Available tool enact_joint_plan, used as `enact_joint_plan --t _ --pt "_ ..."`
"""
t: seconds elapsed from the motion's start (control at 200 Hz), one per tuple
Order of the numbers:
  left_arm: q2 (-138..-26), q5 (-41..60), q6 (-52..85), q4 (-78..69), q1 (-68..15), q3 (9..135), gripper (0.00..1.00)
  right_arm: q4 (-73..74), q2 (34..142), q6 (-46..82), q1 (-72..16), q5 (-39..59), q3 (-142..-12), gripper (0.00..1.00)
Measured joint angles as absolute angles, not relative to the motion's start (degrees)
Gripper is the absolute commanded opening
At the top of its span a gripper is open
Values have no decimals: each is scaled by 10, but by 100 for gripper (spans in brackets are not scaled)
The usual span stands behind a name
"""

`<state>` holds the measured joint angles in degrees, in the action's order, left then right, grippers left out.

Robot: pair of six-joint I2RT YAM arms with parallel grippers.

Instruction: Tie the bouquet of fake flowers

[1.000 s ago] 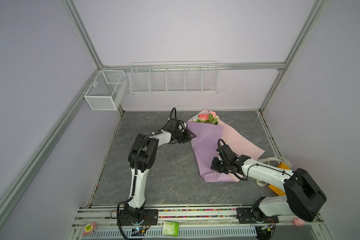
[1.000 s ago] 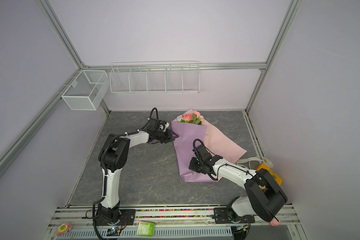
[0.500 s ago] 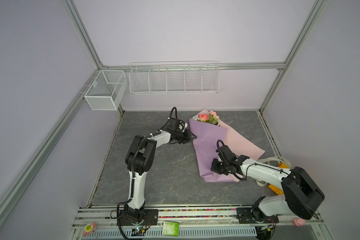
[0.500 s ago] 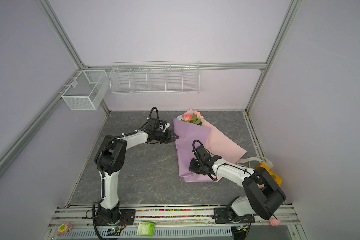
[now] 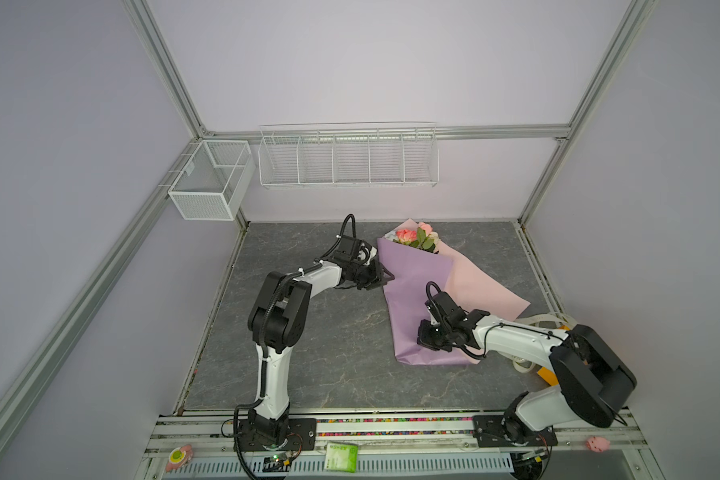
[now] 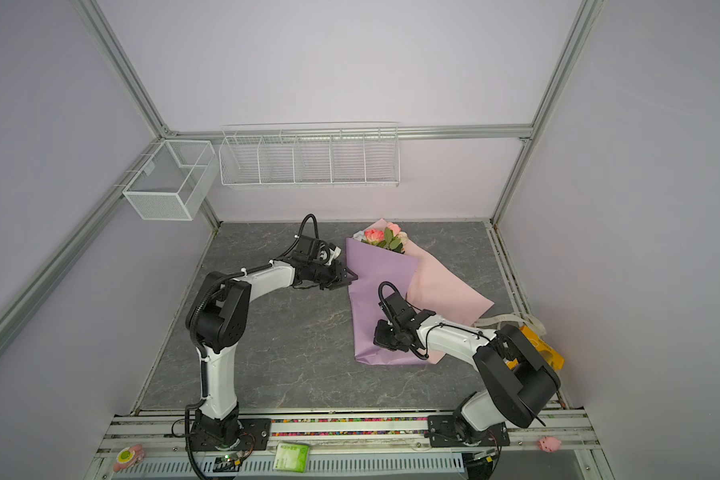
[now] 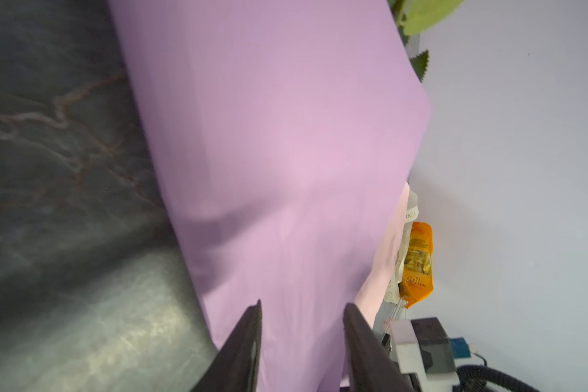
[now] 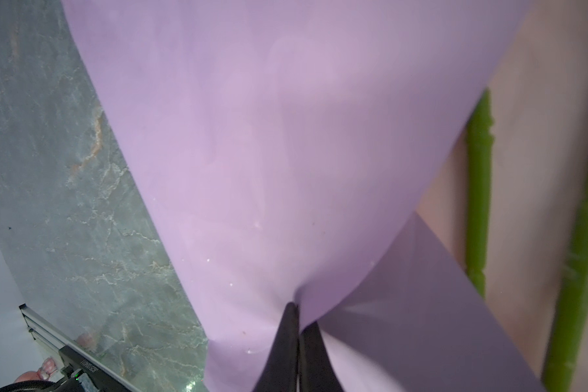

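Pinching the near, narrow end of the lilac paper (image 8: 252, 152) with the right gripper (image 8: 297, 309), fingertips (image 8: 282, 339) pressed tight together on the folded edge; judged as a hold to keep that flap drawn over the stems (image 8: 477, 169) and stop the wrap springing open. Leaves two green stems showing beside the flap, on the pink inner face of the sheet. Finds the bouquet (image 5: 415, 240) lying aslant on the grey table (image 5: 329, 332), rose heads poking out of the wrap toward the back wall, stem end down by the right gripper. Reaches in with the left gripper (image 5: 384, 277) at the wrap's left edge, up near the flower end, fingers (image 7: 245, 339) spread with a clear gap and lilac paper showing between them; cannot tell whether either finger touches the sheet. Looks placed there to take a second hold, to pin the flap at both ends. Shows the cream ribbon (image 5: 541, 319) lying on the table at the far right, apart from the stems, nothing wound round the wrap: tying not yet begun, wrapping step in hand. Risks the stiff paper unrolling on any slip of either hold.
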<state>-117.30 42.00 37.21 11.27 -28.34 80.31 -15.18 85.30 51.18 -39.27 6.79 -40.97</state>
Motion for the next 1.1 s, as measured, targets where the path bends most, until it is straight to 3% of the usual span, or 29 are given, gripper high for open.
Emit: enact_joint_plan --t 0.495,0.605,0.75,0.855,0.96,1.1 --pt "-1199 432 392 84 -349 728 34 -163 839 505 -394 51 -412 15" --pt "-1199 438 394 61 -348 710 34 -170 826 503 -396 47 -412 22" --pt "-1198 446 396 35 -346 696 34 -190 804 498 -405 34 -412 39" --pt "-1196 447 396 26 -346 690 34 -211 782 495 -427 13 -420 43" --pt "-1195 447 396 23 -346 689 34 -217 776 496 -455 -6 -438 42" --pt "-1194 446 396 18 -346 685 34 -200 809 502 -483 -3 -454 23"
